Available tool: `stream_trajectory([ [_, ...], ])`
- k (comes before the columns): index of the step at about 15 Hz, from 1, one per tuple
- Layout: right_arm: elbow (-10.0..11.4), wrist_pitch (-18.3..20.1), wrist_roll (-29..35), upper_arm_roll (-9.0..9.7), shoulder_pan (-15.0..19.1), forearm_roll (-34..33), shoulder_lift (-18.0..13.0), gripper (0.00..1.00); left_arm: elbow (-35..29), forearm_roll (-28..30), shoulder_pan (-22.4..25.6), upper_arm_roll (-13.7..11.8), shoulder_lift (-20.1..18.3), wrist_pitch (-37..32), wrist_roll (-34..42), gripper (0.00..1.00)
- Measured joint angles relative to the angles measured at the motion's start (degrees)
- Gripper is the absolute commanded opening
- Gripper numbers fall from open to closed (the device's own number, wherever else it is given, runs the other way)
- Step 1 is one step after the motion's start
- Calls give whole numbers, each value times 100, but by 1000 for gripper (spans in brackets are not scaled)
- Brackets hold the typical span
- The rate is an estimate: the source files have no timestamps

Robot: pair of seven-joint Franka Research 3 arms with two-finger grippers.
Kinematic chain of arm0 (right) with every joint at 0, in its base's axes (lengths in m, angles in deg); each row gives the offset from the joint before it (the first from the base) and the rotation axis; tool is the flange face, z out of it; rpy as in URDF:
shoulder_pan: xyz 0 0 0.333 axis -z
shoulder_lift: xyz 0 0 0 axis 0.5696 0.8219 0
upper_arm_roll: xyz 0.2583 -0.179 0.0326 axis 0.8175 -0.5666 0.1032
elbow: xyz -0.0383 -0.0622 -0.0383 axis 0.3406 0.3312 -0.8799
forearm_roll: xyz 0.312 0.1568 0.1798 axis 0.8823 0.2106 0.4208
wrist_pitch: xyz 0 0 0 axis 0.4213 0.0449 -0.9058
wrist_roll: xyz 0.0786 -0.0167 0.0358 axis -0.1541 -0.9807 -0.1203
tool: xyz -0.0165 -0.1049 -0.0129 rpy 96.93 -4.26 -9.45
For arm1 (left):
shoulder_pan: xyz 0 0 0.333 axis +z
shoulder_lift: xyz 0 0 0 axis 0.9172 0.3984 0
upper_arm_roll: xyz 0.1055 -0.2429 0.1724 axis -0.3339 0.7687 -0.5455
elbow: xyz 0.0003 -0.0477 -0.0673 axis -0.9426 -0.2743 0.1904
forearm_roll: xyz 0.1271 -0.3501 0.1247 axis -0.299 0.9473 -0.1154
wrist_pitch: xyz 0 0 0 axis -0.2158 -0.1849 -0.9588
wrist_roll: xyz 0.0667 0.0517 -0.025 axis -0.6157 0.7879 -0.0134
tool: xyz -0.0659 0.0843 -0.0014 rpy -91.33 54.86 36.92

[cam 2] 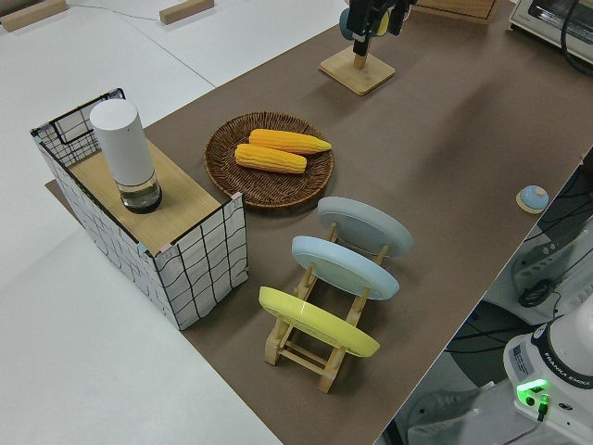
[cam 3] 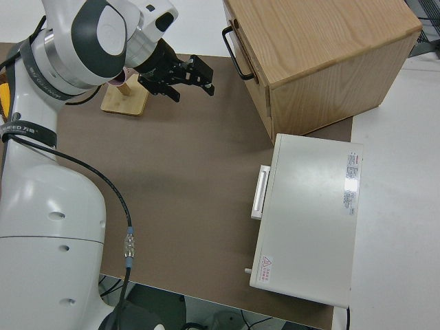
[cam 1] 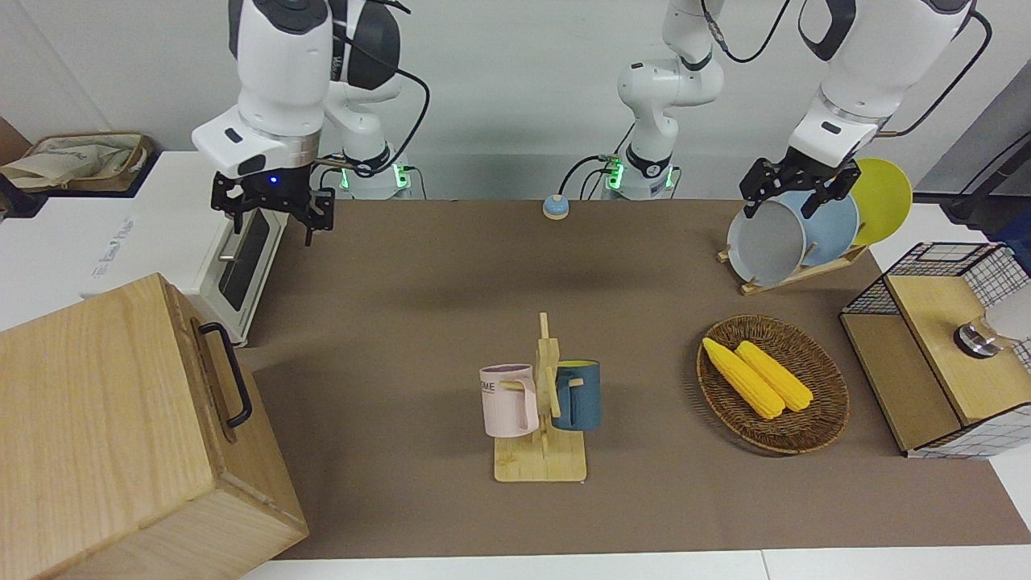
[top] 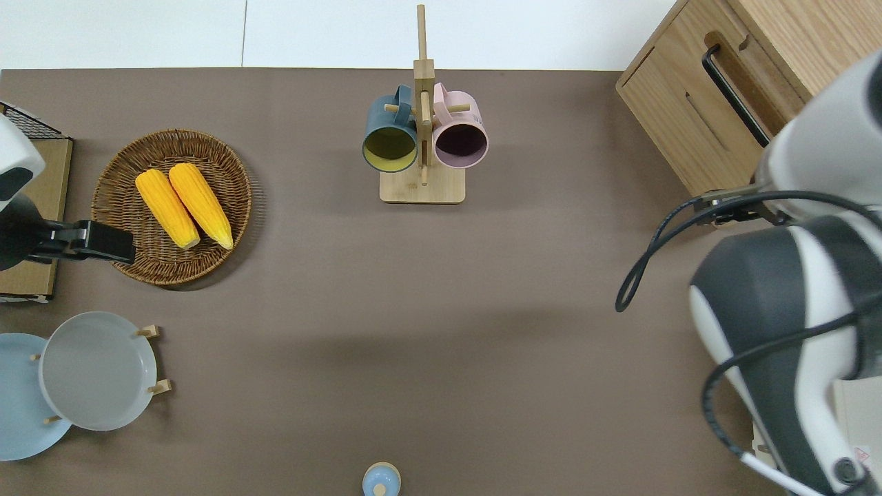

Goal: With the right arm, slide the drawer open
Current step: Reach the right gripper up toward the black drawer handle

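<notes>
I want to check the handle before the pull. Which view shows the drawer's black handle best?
The front view: the whole handle shows, unobstructed. In the overhead view the right arm covers its lower part; the right side view shows it edge-on; the left side view misses it.

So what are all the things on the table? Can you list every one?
Wooden box: one, light wood, right arm's end; drawer shut, black handle.
Toaster oven: one, white, beside the box, nearer the robots.
Mug stand: one, wooden; pink mug, blue mug.
Basket: one, brown wicker; two yellow corn cobs.
Plate rack: one, wooden; grey, blue, yellow plates.
Wire-mesh box: one; white cylinder on top.
Small blue button: one.
Right tool: black, open, in the air.
Left arm: parked.
</notes>
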Motion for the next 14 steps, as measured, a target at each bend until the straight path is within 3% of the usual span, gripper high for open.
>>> stream_trajectory([
  [6, 3, 2, 16, 14, -693, -1899, 450, 985, 0, 0, 0, 0, 0, 0, 0, 993],
  [9, 27, -21, 54, 111, -754, -2714, 677, 985, 0, 0, 0, 0, 0, 0, 0, 993],
  [14, 245, -181, 452, 310, -857, -4237, 1188, 983, 0, 0, 0, 0, 0, 0, 0, 993],
])
